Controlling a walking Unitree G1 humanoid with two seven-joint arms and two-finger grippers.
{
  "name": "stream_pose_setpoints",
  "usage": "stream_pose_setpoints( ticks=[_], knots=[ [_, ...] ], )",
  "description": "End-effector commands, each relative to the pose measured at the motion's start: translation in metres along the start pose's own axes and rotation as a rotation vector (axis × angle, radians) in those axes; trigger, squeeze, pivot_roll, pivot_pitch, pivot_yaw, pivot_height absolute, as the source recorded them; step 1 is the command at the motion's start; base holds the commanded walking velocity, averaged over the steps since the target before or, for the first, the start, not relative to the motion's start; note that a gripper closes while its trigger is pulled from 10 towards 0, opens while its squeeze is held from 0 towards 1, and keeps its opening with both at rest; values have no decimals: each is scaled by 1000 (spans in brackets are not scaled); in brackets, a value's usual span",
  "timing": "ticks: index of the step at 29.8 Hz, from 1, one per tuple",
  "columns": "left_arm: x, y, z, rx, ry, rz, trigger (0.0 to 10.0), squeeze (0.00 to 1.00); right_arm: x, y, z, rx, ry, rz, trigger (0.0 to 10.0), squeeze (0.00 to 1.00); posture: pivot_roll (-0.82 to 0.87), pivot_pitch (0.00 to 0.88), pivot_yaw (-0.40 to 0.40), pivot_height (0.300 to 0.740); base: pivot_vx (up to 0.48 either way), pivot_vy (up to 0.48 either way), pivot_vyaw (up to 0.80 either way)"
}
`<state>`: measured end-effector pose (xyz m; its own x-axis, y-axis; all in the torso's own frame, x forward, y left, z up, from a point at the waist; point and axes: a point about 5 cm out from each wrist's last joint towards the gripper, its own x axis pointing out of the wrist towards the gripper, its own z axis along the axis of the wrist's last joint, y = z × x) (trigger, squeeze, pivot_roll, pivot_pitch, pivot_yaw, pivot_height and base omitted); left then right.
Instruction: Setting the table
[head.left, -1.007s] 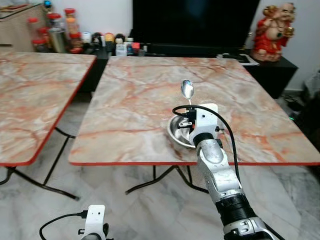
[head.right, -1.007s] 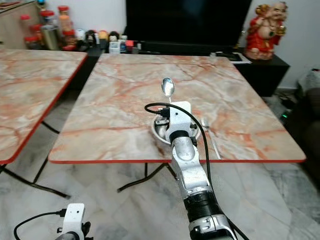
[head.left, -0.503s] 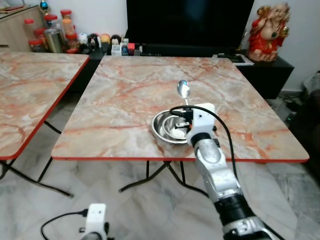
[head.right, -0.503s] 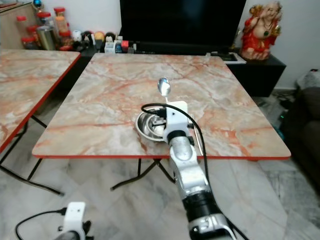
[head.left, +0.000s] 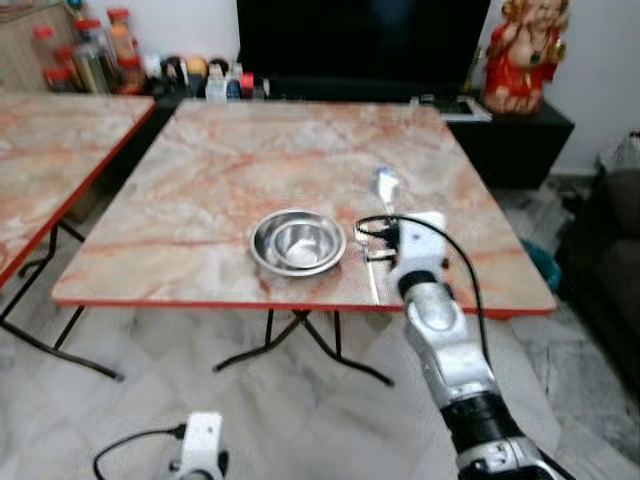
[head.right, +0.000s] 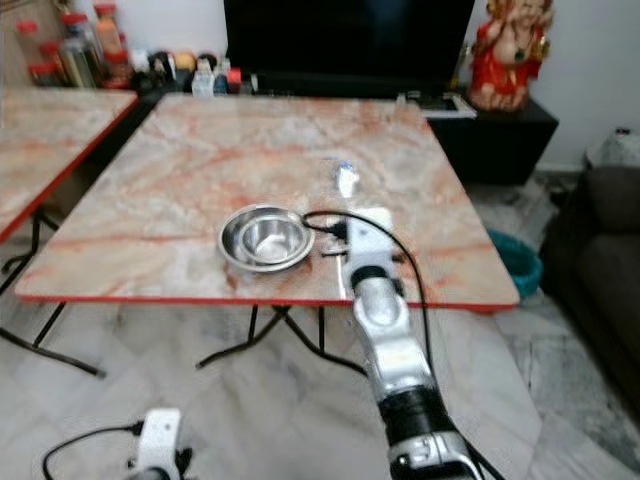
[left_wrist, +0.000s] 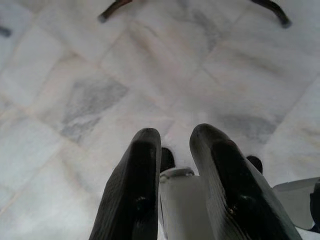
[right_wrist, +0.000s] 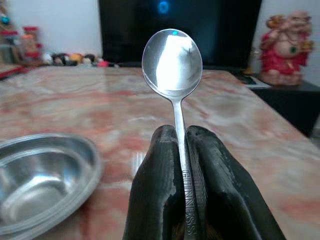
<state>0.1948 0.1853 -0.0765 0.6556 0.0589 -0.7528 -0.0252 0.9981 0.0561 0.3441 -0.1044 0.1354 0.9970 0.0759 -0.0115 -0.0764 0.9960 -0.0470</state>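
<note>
A steel bowl (head.left: 297, 241) sits near the front edge of the marble table (head.left: 220, 170). My right gripper (right_wrist: 181, 132) is shut on a metal spoon's (right_wrist: 172, 62) handle and holds it upright, bowl end up. It hovers over the table just right of the steel bowl (right_wrist: 40, 175). A fork (head.left: 372, 277) lies on the table between the bowl and my right wrist. My left gripper (left_wrist: 175, 137) hangs idle low over the floor, its fingers a narrow gap apart with nothing between them.
A second marble table (head.left: 40, 160) stands to the left. Behind the table are a dark TV (head.left: 350, 40), a low cabinet with jars and bottles (head.left: 110, 50) and a red figurine (head.left: 525, 50). A dark sofa (head.right: 600, 250) is at the right. The floor is marble tile.
The camera has swung, so the table and bowl sit further left in the picture. My right gripper has carried the spoon from over the bowl to its right side.
</note>
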Motion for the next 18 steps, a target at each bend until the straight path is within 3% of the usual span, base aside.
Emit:
stream_pose_setpoints(
  ticks=[1,13,18],
  knots=[
    [-1,4,-2,-6,9,22,10000,0,2,6,6,-2,-16,18,10000,0,40,0,-60,740,0,0,0],
    [0,3,0,-27,-4,12,10000,0,1,7,6,-4,-19,24,10000,0,37,0,-58,740,0,0,0],
    [0,3,-1,-13,-1,7,10000,0,2,8,7,7,-23,28,10000,0,36,0,-58,740,264,0,0]
  ],
)
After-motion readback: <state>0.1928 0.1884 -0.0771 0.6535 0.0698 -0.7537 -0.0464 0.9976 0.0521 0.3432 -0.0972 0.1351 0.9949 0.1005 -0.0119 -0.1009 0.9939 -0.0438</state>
